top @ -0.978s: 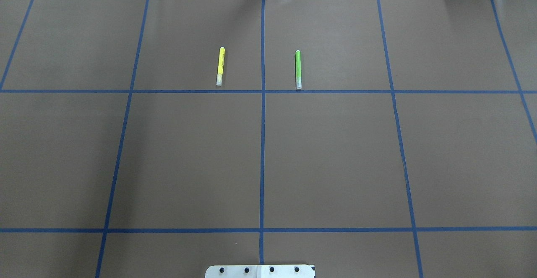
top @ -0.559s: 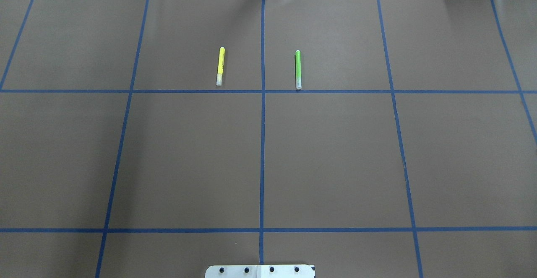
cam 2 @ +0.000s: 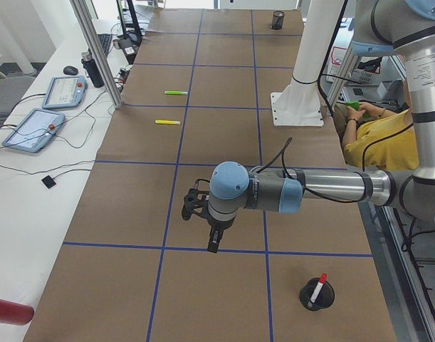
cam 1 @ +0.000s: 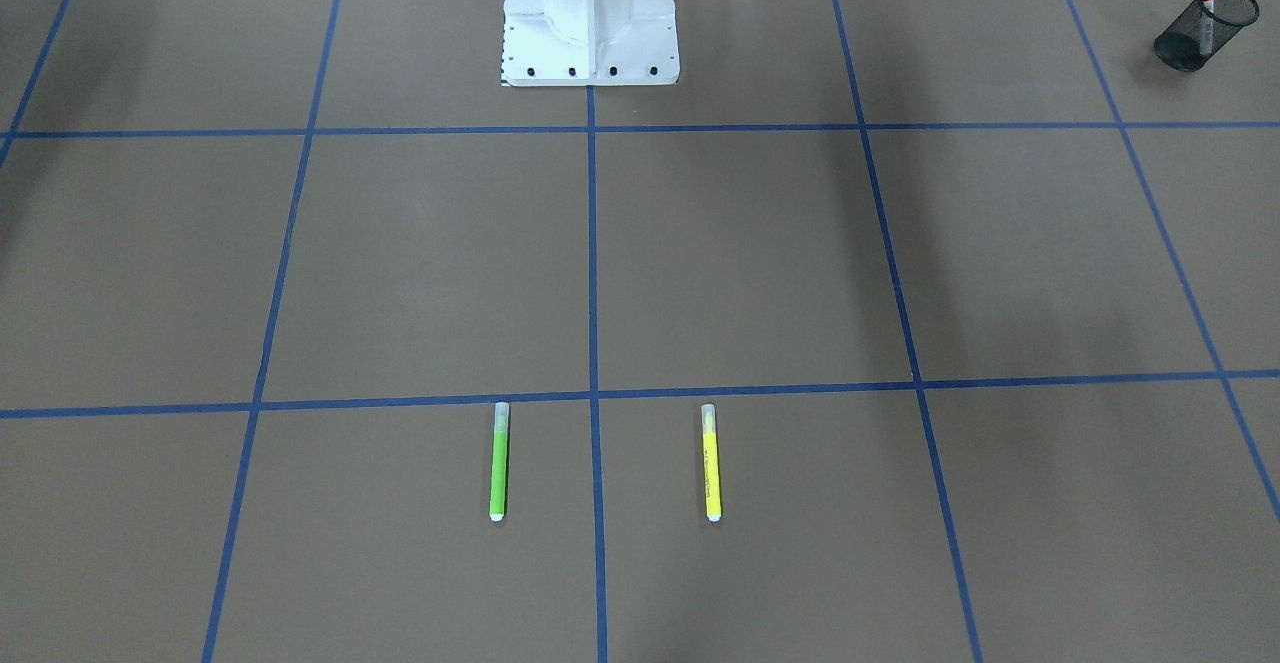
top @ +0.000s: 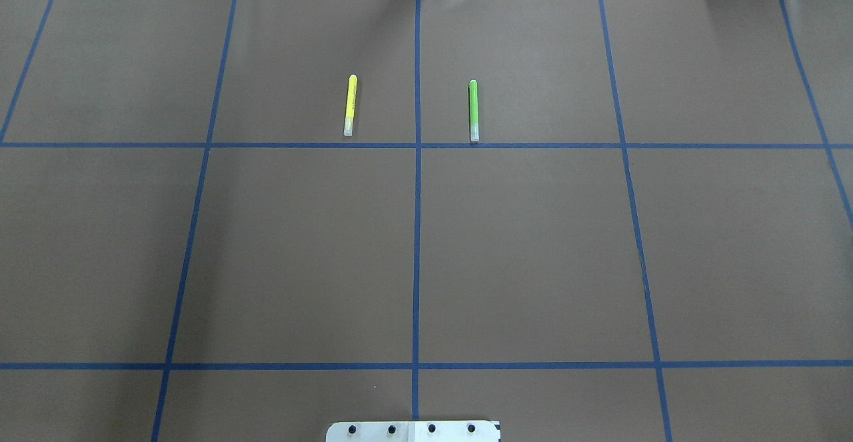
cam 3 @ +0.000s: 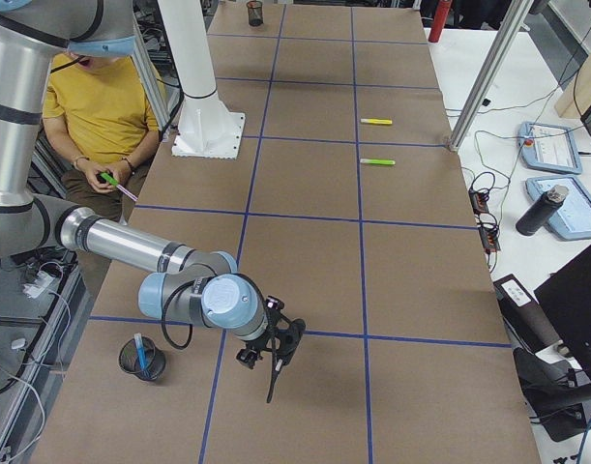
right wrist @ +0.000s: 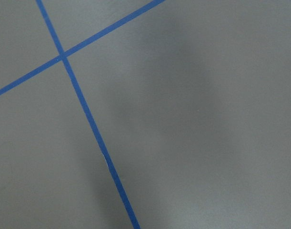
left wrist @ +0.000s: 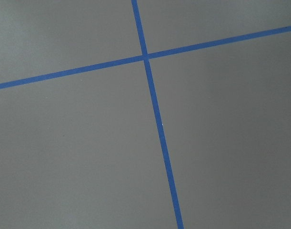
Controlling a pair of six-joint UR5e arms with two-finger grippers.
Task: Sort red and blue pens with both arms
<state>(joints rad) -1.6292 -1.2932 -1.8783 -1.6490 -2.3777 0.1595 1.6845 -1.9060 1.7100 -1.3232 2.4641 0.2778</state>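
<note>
Zero change in the overhead view since a second ago. The yellow marker and green marker lie flat exactly where they were, one on each side of the middle blue tape line on the brown desk.

That view shows no arms and no task pens, so you need the other cameras. The front-facing view catches a black mesh cup in its top right corner, with the red pen standing in it, plus the white pedestal.

The left side view has the left arm stretched low over the desk near that cup, with the left claw pointing down. The right side view shows the right arm doing the same. The right claw hangs just beside a second mesh cup holding the blue pen.

From those angles I can't tell how wide either claw is, but neither grips anything. Both wrist cams show only brown desk and crossing tape.

Count:
- two loose markers
- two cups, with one pen in each
- two arms
- one seated person in a yellow shirt
</note>
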